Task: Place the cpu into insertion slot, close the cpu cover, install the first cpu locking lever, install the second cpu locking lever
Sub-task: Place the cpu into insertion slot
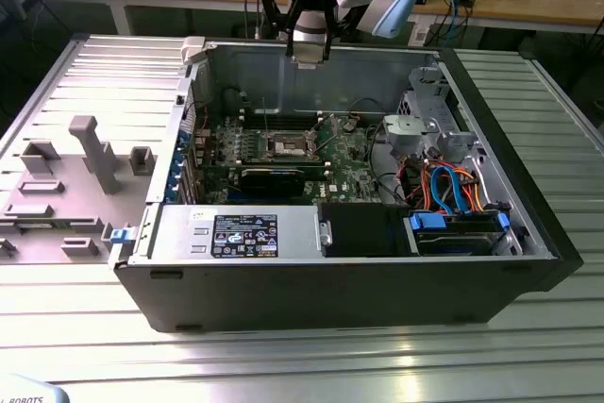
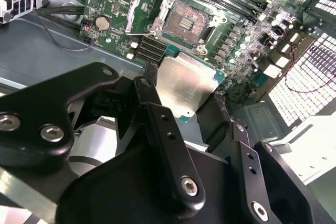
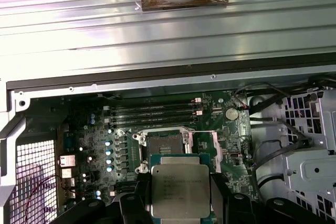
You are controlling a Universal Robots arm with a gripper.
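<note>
My gripper (image 1: 310, 56) hangs high over the rear wall of the open computer case, shut on the cpu (image 2: 184, 83). The cpu (image 3: 179, 190) is a flat silver square clamped by its edges between the black fingers (image 2: 157, 124). Well below it, on the green motherboard, lies the insertion slot (image 2: 185, 20), bare, its dark pin field exposed. In the first wrist view the insertion slot (image 3: 165, 143) shows just past the chip's edge. The cpu cover (image 2: 143, 4) stands swung open beside the socket. In the exterior view the insertion slot (image 1: 286, 146) sits mid-board.
A long black expansion card (image 1: 274, 176) lies in front of the socket, with RAM slots (image 3: 152, 113) behind it. A drive cage with orange and blue cables (image 1: 453, 191) fills the exterior view's right. The power supply (image 1: 236, 231) lines the near wall. A grey fixture plate (image 1: 66, 186) lies outside on the left.
</note>
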